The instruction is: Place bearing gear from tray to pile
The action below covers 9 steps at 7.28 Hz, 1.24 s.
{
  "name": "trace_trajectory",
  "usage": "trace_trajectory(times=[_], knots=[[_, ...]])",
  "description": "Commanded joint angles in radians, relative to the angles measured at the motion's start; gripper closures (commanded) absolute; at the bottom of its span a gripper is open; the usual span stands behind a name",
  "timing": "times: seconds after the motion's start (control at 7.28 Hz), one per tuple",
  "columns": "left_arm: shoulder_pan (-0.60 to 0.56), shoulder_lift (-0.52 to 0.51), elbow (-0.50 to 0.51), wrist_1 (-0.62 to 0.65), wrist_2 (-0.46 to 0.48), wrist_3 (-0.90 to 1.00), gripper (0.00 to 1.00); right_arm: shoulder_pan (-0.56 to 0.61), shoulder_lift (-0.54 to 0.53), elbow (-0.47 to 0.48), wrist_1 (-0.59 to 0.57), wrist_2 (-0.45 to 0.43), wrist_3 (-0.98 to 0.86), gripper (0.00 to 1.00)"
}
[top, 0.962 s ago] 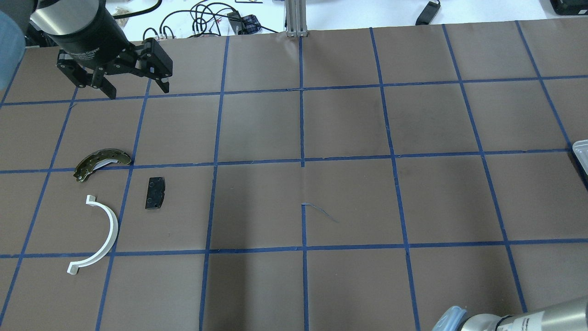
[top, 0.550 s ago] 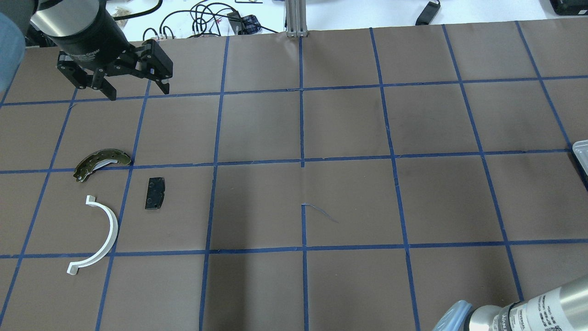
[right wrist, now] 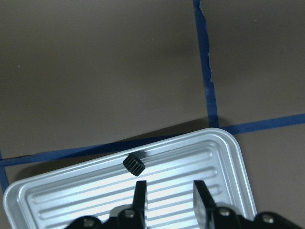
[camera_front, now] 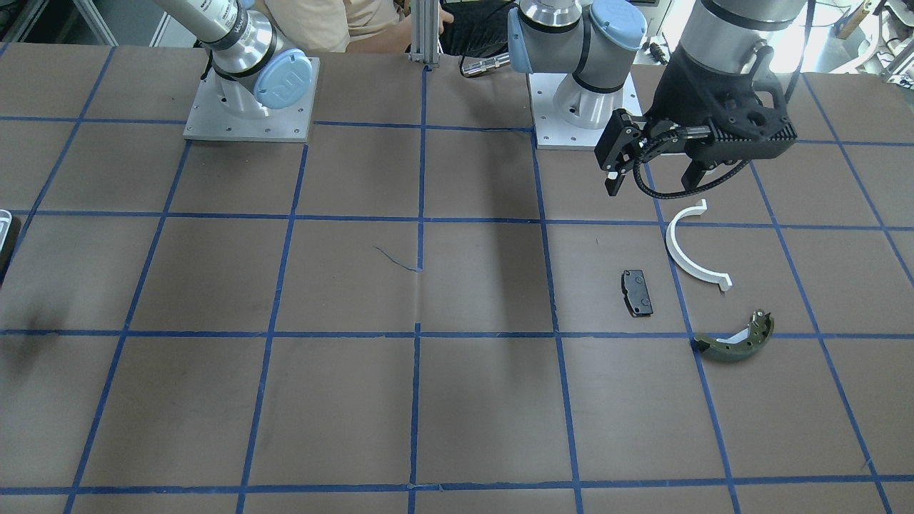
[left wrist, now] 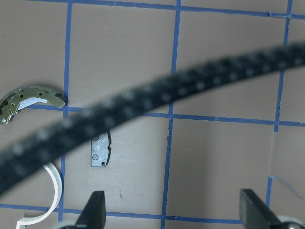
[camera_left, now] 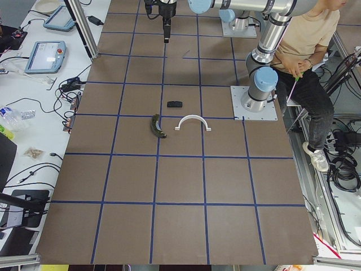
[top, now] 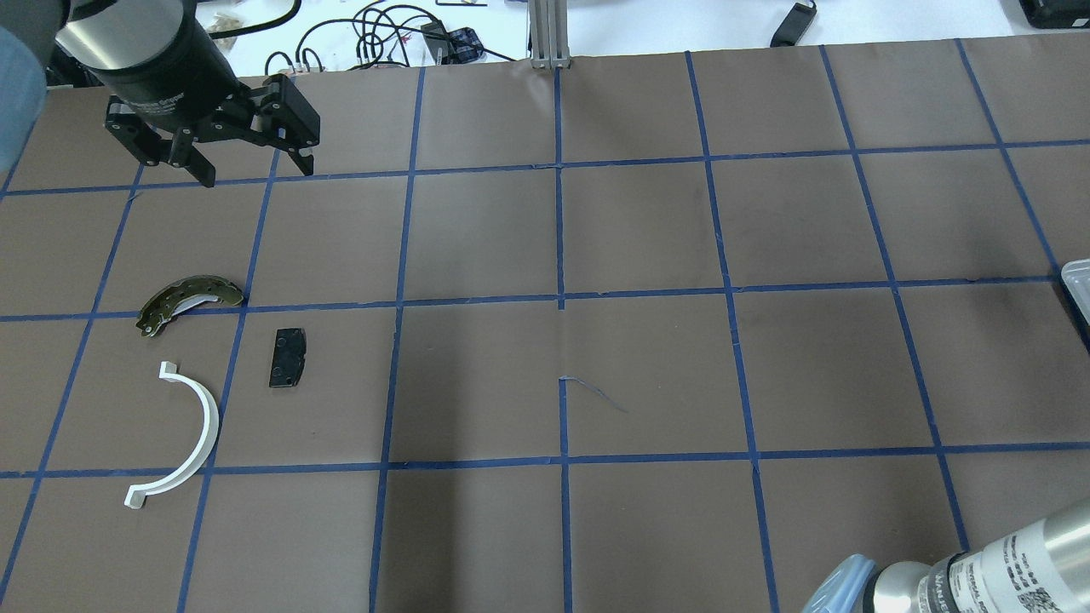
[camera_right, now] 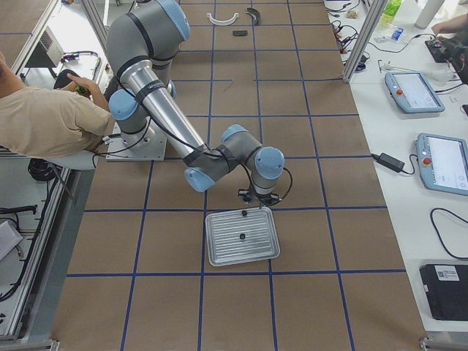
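The silver ribbed tray holds a small black bearing gear near its far rim. My right gripper hovers over the tray, open and empty, with the gear just beyond its left fingertip. In the exterior right view the tray holds two small black pieces, one at the rim and one in the middle. The pile lies far off: an olive brake shoe, a black pad and a white half-ring. My left gripper hangs open and empty beyond them.
Only a sliver of the tray shows at the right edge of the overhead view. Blue tape lines grid the brown table. A metal post stands at the far edge. A loose cable crosses the left wrist view.
The right arm's link at the bottom right of the overhead view has swung further into frame. The left gripper and the pile have hardly moved.
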Motion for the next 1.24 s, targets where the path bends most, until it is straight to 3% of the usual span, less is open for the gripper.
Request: trace_trajectory(times=[0.0, 0.27, 0.69, 1.1], knots=[[0.0, -0.001, 0.001, 0.0, -0.001, 0.0, 0.0, -0.003, 0.009, 0.063, -0.097, -0.013, -0.035, 0.63], [0.0, -0.001, 0.001, 0.0, -0.001, 0.0, 0.0, -0.021, 0.016, 0.08, -0.116, -0.011, -0.036, 0.62], [0.002, -0.001, 0.002, 0.0, -0.001, 0.0, 0.0, -0.05, 0.047, 0.089, -0.114, -0.017, -0.043, 0.51], [0.002, -0.002, 0.002, 0.0, -0.001, 0.0, 0.0, -0.05, 0.044, 0.112, -0.114, -0.016, -0.042, 0.51]])
